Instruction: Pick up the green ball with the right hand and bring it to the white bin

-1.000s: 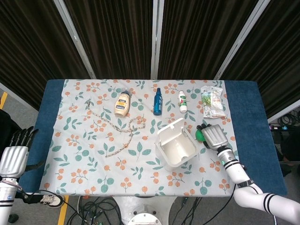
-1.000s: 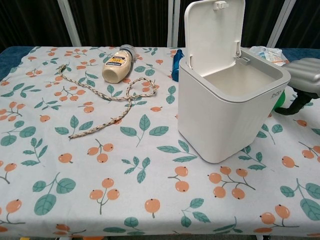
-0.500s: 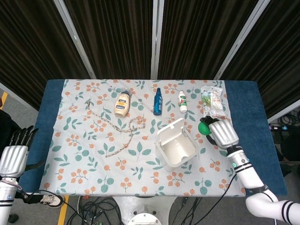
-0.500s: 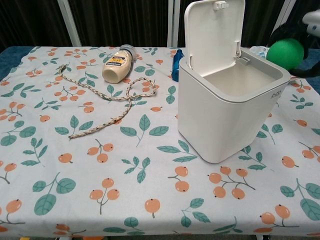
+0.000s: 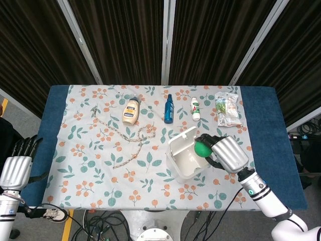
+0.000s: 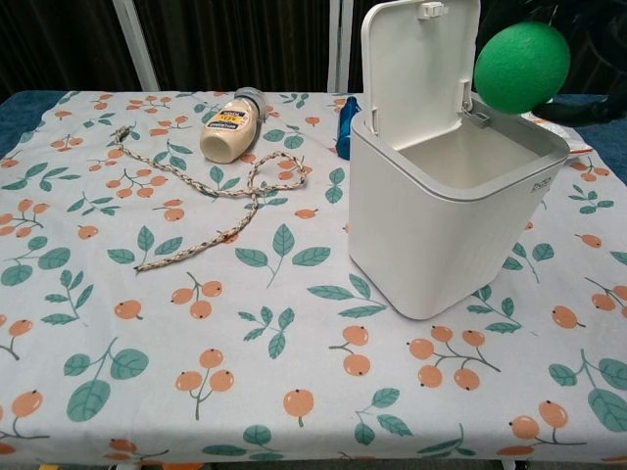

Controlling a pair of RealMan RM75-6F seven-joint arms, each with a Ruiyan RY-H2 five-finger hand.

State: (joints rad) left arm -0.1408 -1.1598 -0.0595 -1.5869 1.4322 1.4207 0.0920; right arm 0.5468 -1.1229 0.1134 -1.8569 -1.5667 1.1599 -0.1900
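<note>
We see both hands with silver-grey metallic shells on the back and black fingers. Right hand [image 5: 226,153]: ribbed silver back plate, black fingers [image 5: 209,141], white cylindrical wrist with a small green-lit ring, then a white forearm with a black band. Left hand [image 5: 15,169]: same silver back, black fingers [image 5: 26,145], white wrist segment with a black band below.

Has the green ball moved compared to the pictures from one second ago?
Yes. The green ball, held in the right hand, has gone up from the table beside the white bin to above its open top.
</note>
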